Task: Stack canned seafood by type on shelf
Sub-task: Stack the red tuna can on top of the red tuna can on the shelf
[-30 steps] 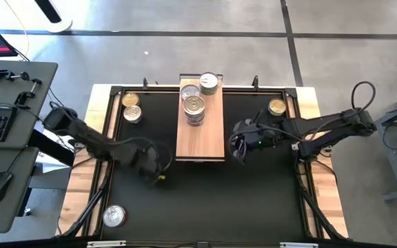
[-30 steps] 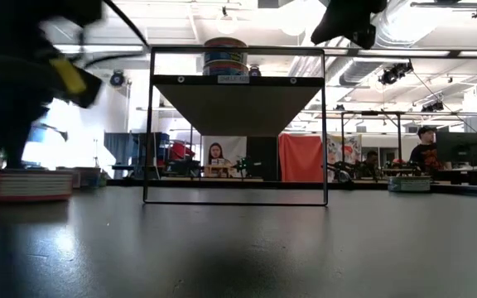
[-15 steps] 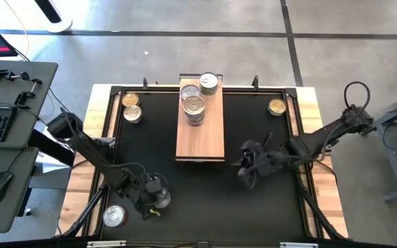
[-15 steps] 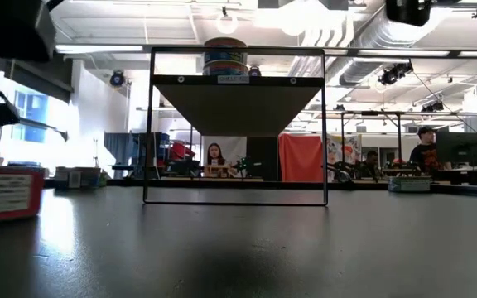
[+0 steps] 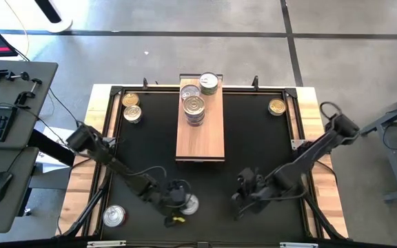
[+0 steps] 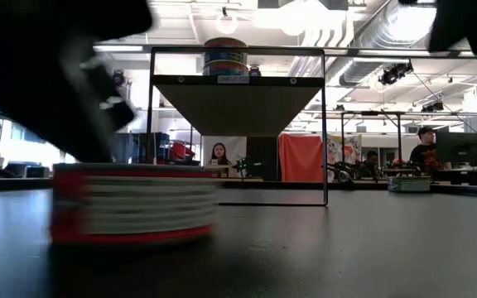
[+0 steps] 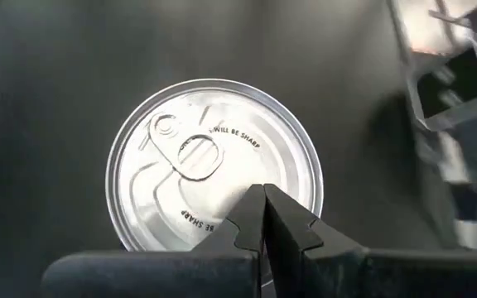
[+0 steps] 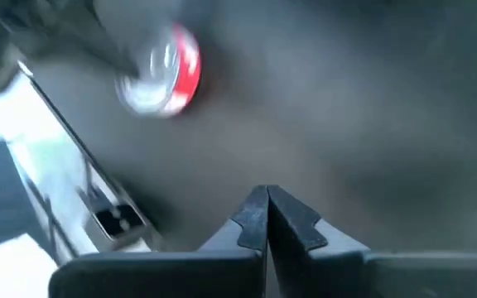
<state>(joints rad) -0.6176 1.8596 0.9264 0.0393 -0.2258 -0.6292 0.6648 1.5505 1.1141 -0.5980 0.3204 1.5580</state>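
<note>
Workshop room with ceiling ducts and seated people lies beyond the worktop (image 5: pixel 309 103), whose black mat (image 5: pixel 253 138) carries the light-wood shelf (image 5: pixel 200 134). Tins are stacked at its far end (image 5: pixel 194 105), gold-lidded ones sit near the far corners (image 5: pixel 276 107), a silver-lidded one near the front left corner (image 5: pixel 114 216). Left tool (image 7: pixel 262 217), fingers pressed together, presses on a silver-lidded, red-sided tin (image 7: pixel 214 165), sliding it right across the mat. Right tool (image 8: pixel 267 217), likewise shut, hangs above bare mat nearby.
</note>
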